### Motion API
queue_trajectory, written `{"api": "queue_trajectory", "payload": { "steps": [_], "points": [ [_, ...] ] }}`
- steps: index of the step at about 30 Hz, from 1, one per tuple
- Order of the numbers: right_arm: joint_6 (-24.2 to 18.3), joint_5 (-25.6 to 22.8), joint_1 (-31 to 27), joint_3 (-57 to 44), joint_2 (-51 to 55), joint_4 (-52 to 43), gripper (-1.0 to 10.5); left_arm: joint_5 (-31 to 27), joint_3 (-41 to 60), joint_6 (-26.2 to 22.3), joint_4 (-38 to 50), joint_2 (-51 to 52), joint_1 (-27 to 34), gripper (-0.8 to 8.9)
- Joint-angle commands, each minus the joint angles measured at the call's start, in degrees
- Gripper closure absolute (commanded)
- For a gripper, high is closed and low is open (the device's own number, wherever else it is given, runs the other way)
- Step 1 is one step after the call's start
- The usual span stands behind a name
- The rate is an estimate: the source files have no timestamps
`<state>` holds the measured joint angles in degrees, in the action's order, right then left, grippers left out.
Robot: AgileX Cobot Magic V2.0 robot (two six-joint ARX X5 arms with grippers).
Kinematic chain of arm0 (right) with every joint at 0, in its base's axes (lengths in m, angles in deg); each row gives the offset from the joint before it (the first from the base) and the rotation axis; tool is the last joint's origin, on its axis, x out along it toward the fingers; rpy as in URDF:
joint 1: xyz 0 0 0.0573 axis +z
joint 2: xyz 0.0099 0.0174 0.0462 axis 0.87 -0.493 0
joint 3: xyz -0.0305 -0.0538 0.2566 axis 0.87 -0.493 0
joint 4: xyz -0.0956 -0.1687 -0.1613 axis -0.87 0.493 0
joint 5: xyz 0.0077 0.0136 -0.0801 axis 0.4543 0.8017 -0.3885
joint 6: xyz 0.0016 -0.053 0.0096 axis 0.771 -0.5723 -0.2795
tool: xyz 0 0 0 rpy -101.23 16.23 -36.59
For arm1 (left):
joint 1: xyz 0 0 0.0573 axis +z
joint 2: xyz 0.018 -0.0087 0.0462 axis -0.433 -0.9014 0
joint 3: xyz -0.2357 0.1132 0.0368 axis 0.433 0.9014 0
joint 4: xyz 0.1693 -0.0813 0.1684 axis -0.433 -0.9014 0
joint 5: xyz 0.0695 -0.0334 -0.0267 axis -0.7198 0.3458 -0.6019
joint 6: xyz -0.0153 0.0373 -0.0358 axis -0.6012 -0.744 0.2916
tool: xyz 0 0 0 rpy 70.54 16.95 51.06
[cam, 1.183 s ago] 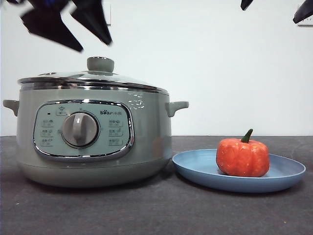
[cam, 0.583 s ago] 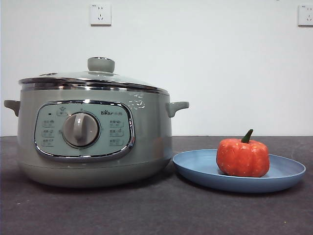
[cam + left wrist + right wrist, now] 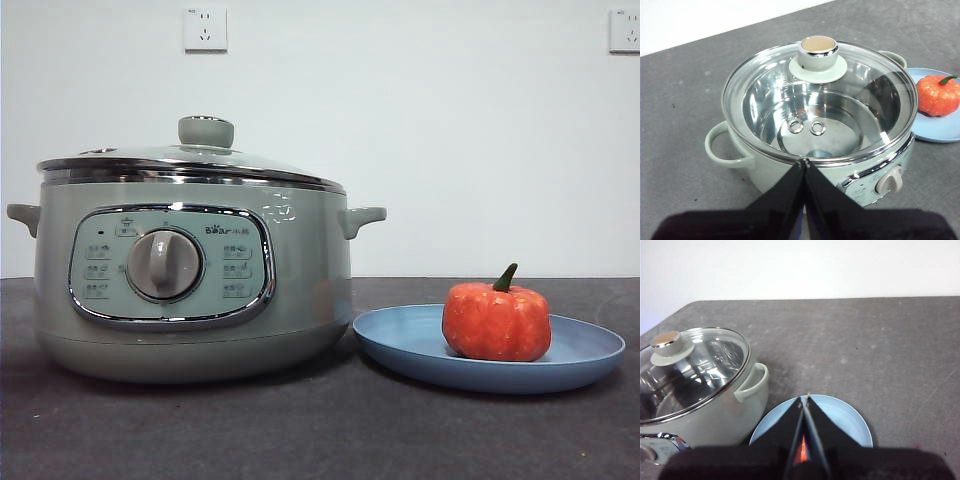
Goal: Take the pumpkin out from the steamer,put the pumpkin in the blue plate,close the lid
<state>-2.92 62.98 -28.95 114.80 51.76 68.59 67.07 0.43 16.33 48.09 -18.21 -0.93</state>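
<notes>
The pale green steamer (image 3: 190,290) stands on the left of the table with its glass lid (image 3: 190,160) seated on the rim. Through the lid (image 3: 820,100) the pot looks empty. The orange pumpkin (image 3: 496,320) rests upright in the blue plate (image 3: 400,345) to the steamer's right. My left gripper (image 3: 805,161) is shut, raised in front of the steamer and holding nothing. High over the blue plate (image 3: 850,422), my right gripper (image 3: 804,399) is shut too, hiding most of the pumpkin (image 3: 800,455). Neither arm appears in the front view.
The dark grey table (image 3: 320,430) runs in front of both objects. A white wall with two sockets (image 3: 205,30) stands behind. The steamer's side handle (image 3: 752,382) points toward the plate.
Both arms moved out of the front view; a second ago the black jaws hung above the lid knob and at the top right corner. Steamer, lid, pumpkin and plate stayed put.
</notes>
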Motion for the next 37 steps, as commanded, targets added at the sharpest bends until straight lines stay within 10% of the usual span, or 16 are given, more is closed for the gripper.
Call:
{"api": "queue_trajectory", "payload": {
  "steps": [1, 13, 22, 37],
  "points": [
    [0.72, -0.02, 0.07, -0.33, -0.09, -0.20, 9.6, 0.22, 0.09, 0.63, 0.37, 0.11, -0.09, 8.17],
    [0.72, -0.02, 0.07, -0.33, -0.11, -0.02, 9.6, -0.48, 0.11, -0.26, -1.77, 3.06, 0.48, 8.17],
    [0.72, 0.02, 0.07, -0.33, -0.11, 0.11, 9.6, -0.46, 1.88, 3.06, 4.17, 21.64, 17.20, 8.17],
    [0.72, -0.02, 0.07, -0.33, -0.15, 0.11, 9.6, 0.44, 32.33, 4.79, 23.23, 23.26, 24.74, 8.17]
  ]
}}
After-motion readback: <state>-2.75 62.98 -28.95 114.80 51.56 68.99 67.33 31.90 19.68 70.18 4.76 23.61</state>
